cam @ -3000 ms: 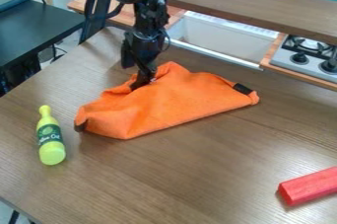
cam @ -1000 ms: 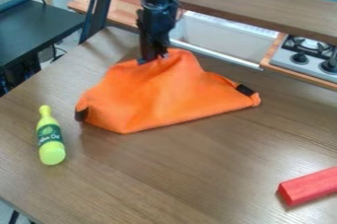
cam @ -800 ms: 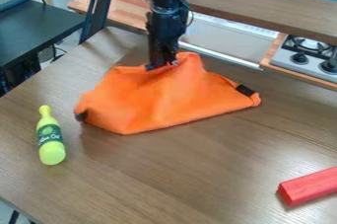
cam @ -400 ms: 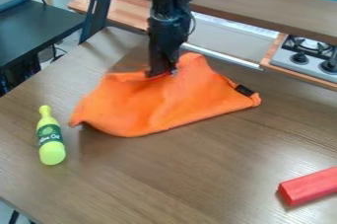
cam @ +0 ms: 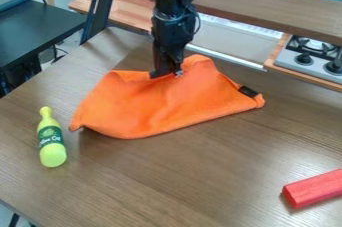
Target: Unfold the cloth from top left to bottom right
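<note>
A: On table (cam: 200,176), cloth (cam: 157,106) looks part-folded; gripper (cam: 166,75) at its upper edge. Jaws?
B: Can't tell, spread or pinching. Likely mid-unfold. Next: confirm grip, draw toward bottom right.

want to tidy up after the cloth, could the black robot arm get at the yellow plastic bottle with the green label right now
Probably not straight away: the gripper is at the orange cloth, which lies between it and the bottle.
</note>
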`<state>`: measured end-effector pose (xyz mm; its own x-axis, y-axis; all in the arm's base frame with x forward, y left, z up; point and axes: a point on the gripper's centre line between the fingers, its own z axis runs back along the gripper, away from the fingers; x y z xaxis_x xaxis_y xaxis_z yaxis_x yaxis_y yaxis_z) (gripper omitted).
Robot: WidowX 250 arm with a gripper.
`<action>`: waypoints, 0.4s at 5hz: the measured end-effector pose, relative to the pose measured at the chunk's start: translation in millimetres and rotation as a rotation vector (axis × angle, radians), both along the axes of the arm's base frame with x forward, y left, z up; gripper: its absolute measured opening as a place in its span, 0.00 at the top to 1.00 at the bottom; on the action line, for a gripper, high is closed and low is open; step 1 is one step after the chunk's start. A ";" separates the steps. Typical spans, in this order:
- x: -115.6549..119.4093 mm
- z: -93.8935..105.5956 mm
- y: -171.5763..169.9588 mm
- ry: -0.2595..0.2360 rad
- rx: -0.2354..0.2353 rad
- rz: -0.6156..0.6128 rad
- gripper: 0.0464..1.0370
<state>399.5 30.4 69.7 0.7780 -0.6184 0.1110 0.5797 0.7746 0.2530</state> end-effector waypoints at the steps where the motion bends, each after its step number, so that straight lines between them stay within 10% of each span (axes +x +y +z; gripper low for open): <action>1: -4.8 3.0 -2.5 0.001 -0.017 -0.010 1.00; 2: -11.6 2.5 -10.8 0.010 -0.008 -0.045 1.00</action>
<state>388.0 19.6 72.1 0.7506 -0.6517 0.1089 0.6161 0.7499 0.2408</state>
